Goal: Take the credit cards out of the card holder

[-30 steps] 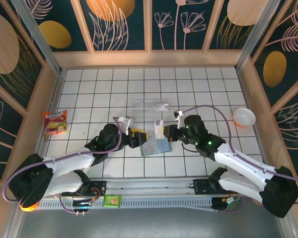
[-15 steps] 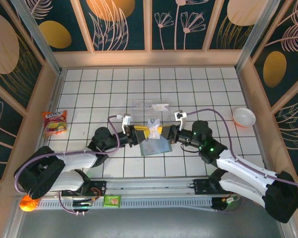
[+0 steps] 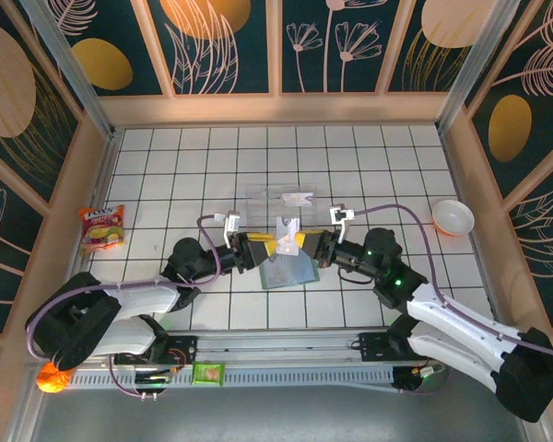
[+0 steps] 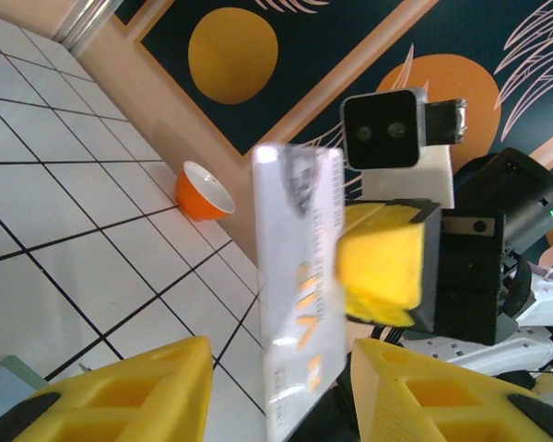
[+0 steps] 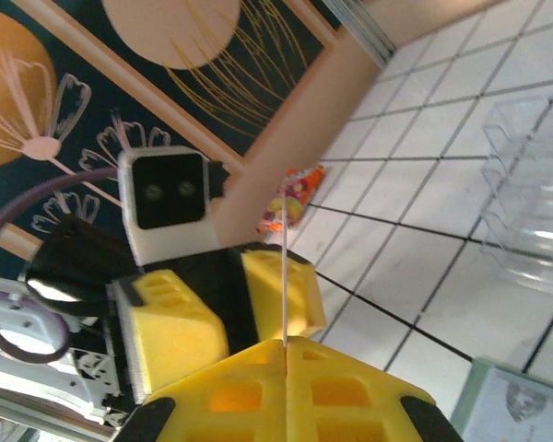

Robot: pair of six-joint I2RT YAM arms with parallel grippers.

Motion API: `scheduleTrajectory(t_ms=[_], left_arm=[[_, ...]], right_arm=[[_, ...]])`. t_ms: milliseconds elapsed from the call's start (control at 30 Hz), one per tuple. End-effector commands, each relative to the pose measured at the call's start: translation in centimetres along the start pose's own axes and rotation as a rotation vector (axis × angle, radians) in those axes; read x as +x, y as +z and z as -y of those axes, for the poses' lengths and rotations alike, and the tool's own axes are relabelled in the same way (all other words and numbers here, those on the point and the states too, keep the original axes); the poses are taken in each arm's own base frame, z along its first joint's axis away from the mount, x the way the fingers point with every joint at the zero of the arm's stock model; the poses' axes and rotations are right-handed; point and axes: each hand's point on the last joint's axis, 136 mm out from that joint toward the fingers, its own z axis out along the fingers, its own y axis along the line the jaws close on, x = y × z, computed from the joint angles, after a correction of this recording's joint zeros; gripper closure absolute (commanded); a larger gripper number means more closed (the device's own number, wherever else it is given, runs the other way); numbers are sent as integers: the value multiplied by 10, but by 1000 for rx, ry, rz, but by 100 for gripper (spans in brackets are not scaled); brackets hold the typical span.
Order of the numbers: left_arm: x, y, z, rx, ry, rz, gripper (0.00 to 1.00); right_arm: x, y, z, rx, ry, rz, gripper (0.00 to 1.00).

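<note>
One credit card (image 3: 284, 230) is held up high above the card holder (image 3: 290, 273), pinched by one edge in the right gripper (image 3: 301, 242), whose yellow fingers (image 5: 230, 396) are pressed together on it. The left gripper (image 3: 261, 247) faces it from the other side of the card holder. Its jaws are parted with the card between them and a gap on either side, so it grips nothing. The card holder lies flat on the tiles directly beneath both grippers. Beyond it, and apart from it, rests a see-through rack (image 3: 281, 196). This looks like a handover of a card already drawn out. Next, the left jaws need to close squarely on the card's flat faces before the right lets go, and the glossy plastic may slip.
</note>
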Motion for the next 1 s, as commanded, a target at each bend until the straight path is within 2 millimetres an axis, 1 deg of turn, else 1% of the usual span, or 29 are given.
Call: scheduleTrajectory(t_ms=[0,133,200,300,400,467,567,667,733,800,833,867,900,967], left_arm=[[-4,-4,7,23,31,18,58],[-7,-4,24,102,45,23,59],[-9,-4,30,127,49,27,63],[-7,-2,25,110,43,12,67],[-6,-3,23,102,41,14,72],[-6,-4,25,109,39,19,76],[-9,-4,30,129,37,25,77],[-12,-3,33,136,38,26,85],[-12,0,31,120,40,12,90],[-11,7,24,79,47,-19,100],[-11,9,21,59,57,-36,100],[-11,12,18,36,73,-55,100],[-10,16,13,-1,90,-84,100],[-14,23,7,-73,149,-139,100]], right_arm=[[-9,-1,-12,-32,-30,23,100],[-3,5,-16,-70,-22,1,100],[-2,7,-20,-90,-25,1,100],[-1,9,-26,-123,-37,3,100],[-1,9,-25,-120,-37,3,100],[1,11,-21,-101,-31,-3,100],[6,15,-8,-55,-13,-20,100],[12,19,4,-13,9,-34,100],[15,22,9,4,19,-43,100],[19,24,14,24,22,-59,100],[21,24,18,46,26,-71,100],[21,24,22,76,24,-80,95],[22,22,30,125,22,-86,88],[18,13,40,202,1,-81,81]])
